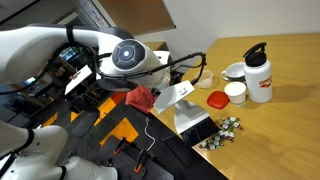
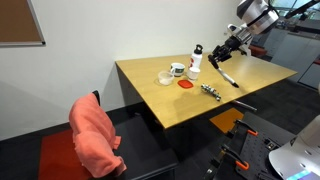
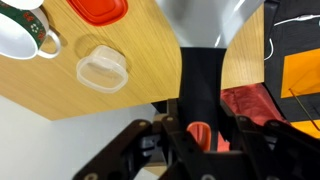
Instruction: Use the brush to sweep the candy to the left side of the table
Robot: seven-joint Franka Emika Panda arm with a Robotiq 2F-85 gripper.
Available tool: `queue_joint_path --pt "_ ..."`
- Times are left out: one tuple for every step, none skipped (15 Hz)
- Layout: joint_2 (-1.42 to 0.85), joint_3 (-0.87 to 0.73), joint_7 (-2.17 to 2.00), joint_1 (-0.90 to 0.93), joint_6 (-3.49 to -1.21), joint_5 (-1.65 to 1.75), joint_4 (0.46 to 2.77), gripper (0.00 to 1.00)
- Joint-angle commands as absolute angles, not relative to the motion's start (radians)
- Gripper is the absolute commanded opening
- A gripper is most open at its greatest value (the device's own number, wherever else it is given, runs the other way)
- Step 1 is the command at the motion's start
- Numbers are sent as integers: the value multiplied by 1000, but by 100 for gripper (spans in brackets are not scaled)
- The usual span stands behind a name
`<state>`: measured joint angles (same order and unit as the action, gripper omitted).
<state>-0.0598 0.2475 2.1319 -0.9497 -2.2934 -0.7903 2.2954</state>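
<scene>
While the fingers (image 3: 248,142) are closed narrow on the short black handle of the brush (image 3: 200,85), its black bristles hang down at the edge of the counter (image 1: 285,125), just beside the candy (image 1: 221,131). Whether the bristles touch the wood I cannot tell. The candy lies in a loose cluster on the counter. It sits apart from a red dish (image 1: 217,100), a small white cup (image 1: 235,92), a mug (image 1: 234,70) and a white bottle (image 1: 259,74) with a black cap. A red cloth (image 1: 140,97) lies off the counter, near the arm.
</scene>
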Motion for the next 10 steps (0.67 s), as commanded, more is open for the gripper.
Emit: queue_joint_path --pt "-73 79 2140 -791 -2250 -771 2273 16" --pt "-87 21 2155 -763 -2178 -742 2245 16" --pt "-94 -30 2166 -737 -2129 -722 2229 16" --pt "-100 -82 2194 -723 -2054 -704 2208 16" --pt "-106 -128 2223 -711 -1982 -680 2185 16" --pt "-114 -168 2250 -701 -1927 -657 2164 16" --pt "-123 -205 2282 -697 -1887 -635 2143 16" --pt "-133 -235 2314 -695 -1857 -620 2124 16" --pt "-144 -259 2345 -695 -1844 -608 2106 16" --pt "-151 -277 2369 -694 -1848 -608 2096 16"
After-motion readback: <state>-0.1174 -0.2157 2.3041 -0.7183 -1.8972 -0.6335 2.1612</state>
